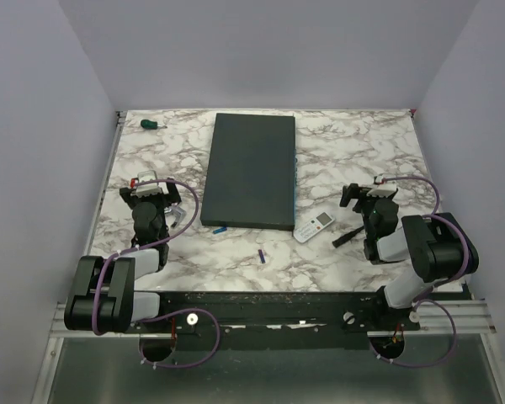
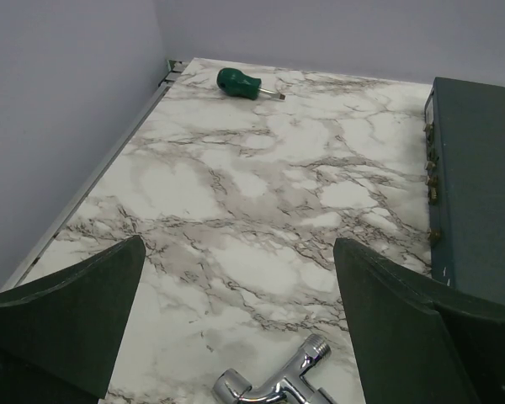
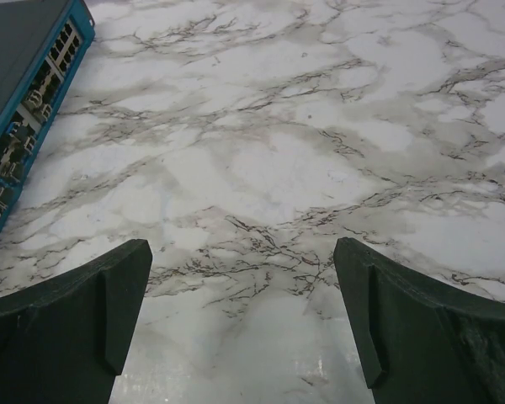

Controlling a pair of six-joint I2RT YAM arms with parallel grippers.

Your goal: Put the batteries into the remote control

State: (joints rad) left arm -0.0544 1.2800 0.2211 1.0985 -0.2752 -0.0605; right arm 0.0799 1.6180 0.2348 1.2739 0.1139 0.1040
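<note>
The white remote control (image 1: 314, 225) lies face up on the marble table, just right of the slab's near right corner. A blue battery (image 1: 220, 228) lies at the slab's near edge. A purple-blue battery (image 1: 260, 254) lies on the marble a little nearer the arms. My left gripper (image 1: 151, 187) is open and empty at the table's left side, well left of the batteries. My right gripper (image 1: 369, 193) is open and empty, to the right of the remote. Neither wrist view shows the remote or the batteries.
A large dark grey slab (image 1: 251, 168) fills the table's middle; its edge shows in the left wrist view (image 2: 480, 177) and right wrist view (image 3: 25, 76). A green-handled screwdriver (image 1: 152, 124) lies far left, also in the left wrist view (image 2: 239, 83). A chrome fitting (image 2: 278, 383) lies under the left gripper. A black tool (image 1: 346, 236) lies near the right gripper.
</note>
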